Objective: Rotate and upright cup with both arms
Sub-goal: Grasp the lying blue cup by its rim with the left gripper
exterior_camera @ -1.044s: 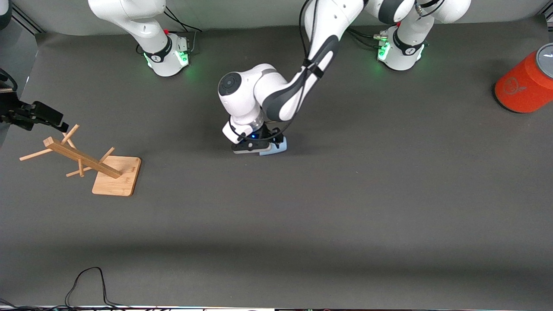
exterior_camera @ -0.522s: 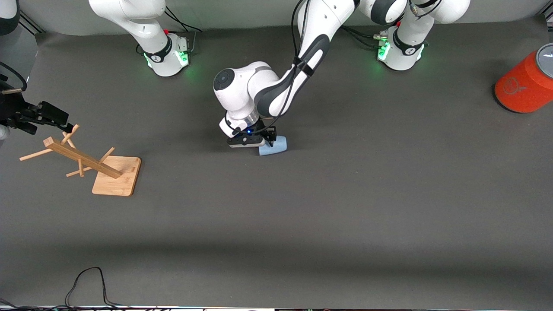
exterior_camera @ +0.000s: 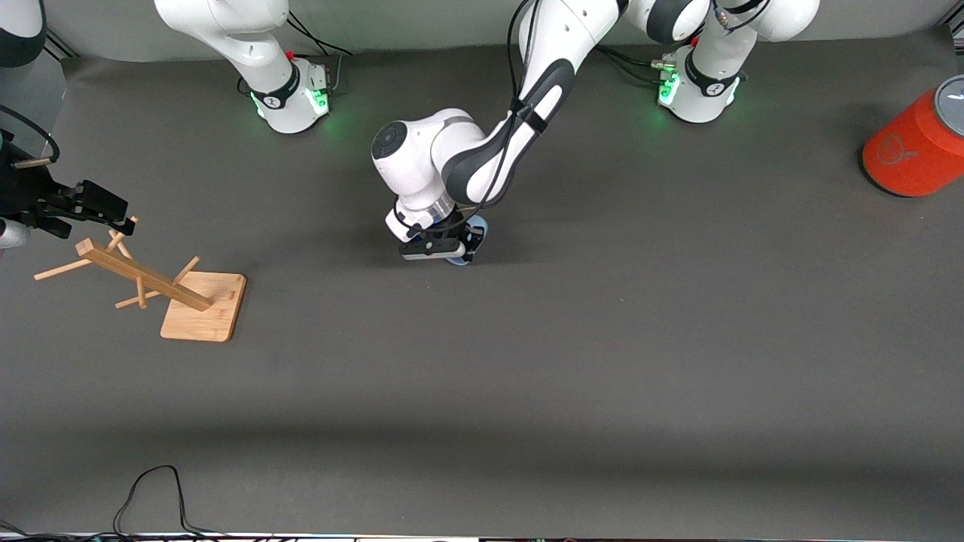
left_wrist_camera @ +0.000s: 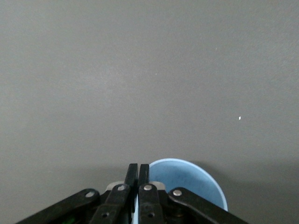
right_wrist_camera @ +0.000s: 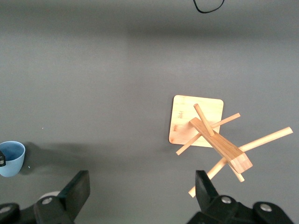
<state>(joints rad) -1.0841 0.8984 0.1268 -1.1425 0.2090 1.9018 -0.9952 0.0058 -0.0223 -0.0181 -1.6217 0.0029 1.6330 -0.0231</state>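
While the small light-blue plastic cup (exterior_camera: 473, 227) sits near the middle of the dark grey table mat (exterior_camera: 602, 361), between the two arm bases and a little nearer the front camera than they are, most of it is hidden in the front view under the left gripper (exterior_camera: 461, 242). Seen from the right wrist, the cup (right_wrist_camera: 11, 158) appears with its open mouth upward. In the left wrist view the round blue rim (left_wrist_camera: 187, 183) shows just beside the black fingers (left_wrist_camera: 132, 173), which are pressed together on the cup's wall, one inside the rim and one outside. The left arm (exterior_camera: 482, 150), white with black joint bands, reaches down to it from its green-lit base.

Toward the right arm's end of the table, the right gripper (exterior_camera: 113, 218) hangs over the top pegs of a bamboo mug tree (exterior_camera: 143, 278) with a leaning post, thin pegs and a square wooden base (exterior_camera: 205, 307); its fingers (right_wrist_camera: 77, 191) are spread wide with nothing between them.

At the left arm's end stands a large orange cylinder with a grey top (exterior_camera: 915, 143), bearing a faint round emblem too small to read. A black cable (exterior_camera: 151, 489) loops at the table edge nearest the front camera.
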